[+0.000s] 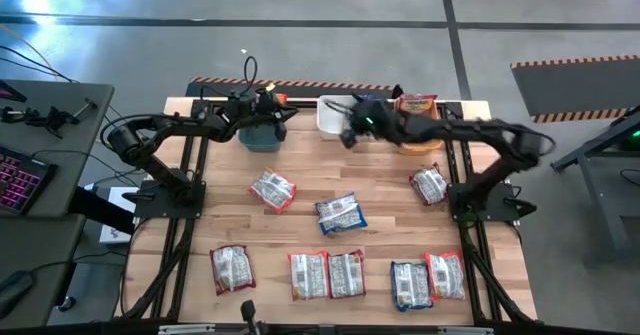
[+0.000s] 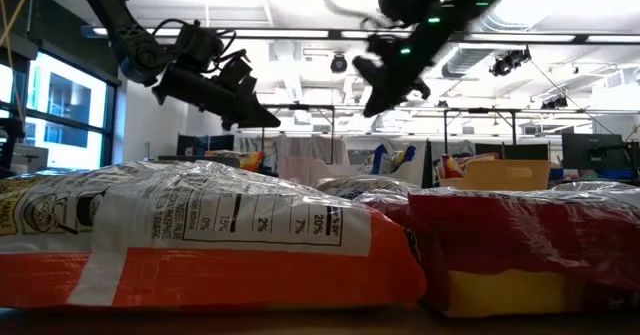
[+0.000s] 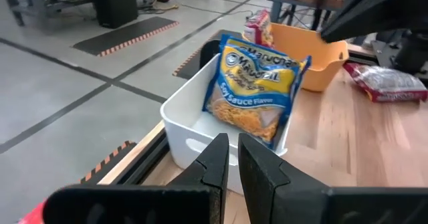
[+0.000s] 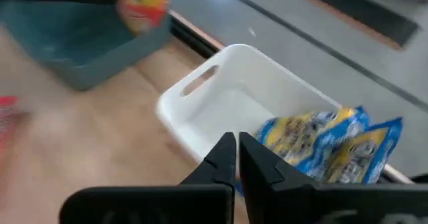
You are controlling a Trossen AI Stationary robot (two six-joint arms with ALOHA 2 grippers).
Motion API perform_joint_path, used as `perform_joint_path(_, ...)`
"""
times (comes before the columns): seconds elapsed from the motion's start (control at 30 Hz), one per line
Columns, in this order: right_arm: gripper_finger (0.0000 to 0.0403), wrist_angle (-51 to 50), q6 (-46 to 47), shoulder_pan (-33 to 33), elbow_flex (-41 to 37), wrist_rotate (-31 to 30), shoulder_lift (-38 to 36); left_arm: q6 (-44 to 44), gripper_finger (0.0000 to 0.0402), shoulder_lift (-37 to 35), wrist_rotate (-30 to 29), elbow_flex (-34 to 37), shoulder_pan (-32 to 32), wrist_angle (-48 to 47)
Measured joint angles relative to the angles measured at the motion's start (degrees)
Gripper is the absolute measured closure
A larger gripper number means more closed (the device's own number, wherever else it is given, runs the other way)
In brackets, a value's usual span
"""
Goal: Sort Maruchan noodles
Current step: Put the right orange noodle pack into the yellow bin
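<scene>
High view: both pincers, left pincer (image 1: pixel 272 108) and right pincer (image 1: pixel 347 135), hover closed and empty by the far bins. Your nearest silver-backed noodle packet (image 1: pixel 341 213) lies toward the tabletop's near side from the right pincer, long axis slightly tilted.

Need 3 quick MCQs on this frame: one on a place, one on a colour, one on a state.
1. Where is the blue noodle packet?
A. in the white bin
B. in the teal bin
C. on the table

2. What colour is the bin right of the white one?
A. teal
B. orange
C. black

3. How are the right tool's jaws?
A. wide open
B. shut on a packet
C. shut, empty

Answers: 1 A, both wrist views show it leaning inside the white bin. 2 B, the high view shows it. 3 C, its fingers meet with nothing between.
</scene>
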State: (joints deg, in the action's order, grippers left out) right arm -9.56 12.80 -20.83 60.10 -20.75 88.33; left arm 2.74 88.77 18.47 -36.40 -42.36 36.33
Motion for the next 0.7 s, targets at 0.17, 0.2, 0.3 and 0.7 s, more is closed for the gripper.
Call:
perform_joint_path(0.17, 0.0403, 13.5, -2.3, 4.2, -17.6, 2.0, -12.6, 3.0, 0.0378, 0.0, 0.1, -0.1, 2.6, 1.0)
perform_joint_path(0.2, 0.0403, 14.6, -2.4, 5.1, -20.3, 2.3, -14.6, 4.0, 0.0378, 0.0, 0.0, -0.2, 3.5, 0.9)
perform_joint_path(0.3, 0.0403, 17.3, -2.5, 7.2, -27.6, 2.9, -20.2, 7.6, 0.0378, 0.0, 0.4, -0.5, 6.4, 0.9)
perform_joint_path(0.7, 0.0403, 44.1, -1.9, 8.5, -49.3, 14.7, -31.2, 10.0, 0.0378, -3.9, -9.8, -0.5, 19.4, -6.7)
